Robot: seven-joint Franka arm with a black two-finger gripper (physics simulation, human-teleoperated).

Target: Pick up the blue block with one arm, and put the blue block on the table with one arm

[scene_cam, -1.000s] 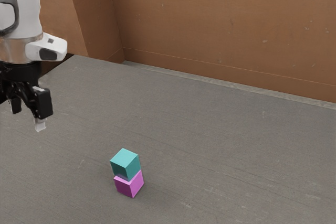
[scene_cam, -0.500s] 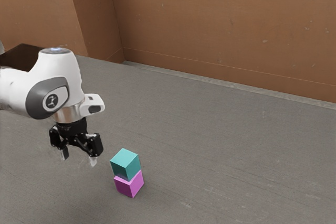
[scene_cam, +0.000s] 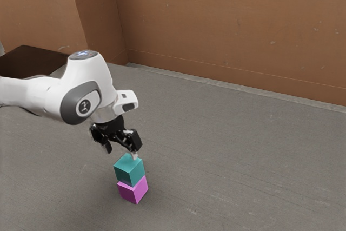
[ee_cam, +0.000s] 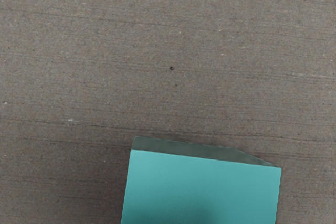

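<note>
The gripper [scene_cam: 121,153] was open, its two fingers standing well apart, and it had hold of nothing. Just below its fingertips was the blue block [scene_cam: 128,172], and I could not tell if they touched; under this block, farther down from the gripper, the pink block [scene_cam: 133,191] rested on the table [scene_cam: 227,155].

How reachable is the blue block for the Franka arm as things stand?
Looks reachable, yes. The open claw seems poised just above the blue block, whose top is uncovered. It sits on the pink block, which doesn't appear to obstruct an approach from above.
</note>
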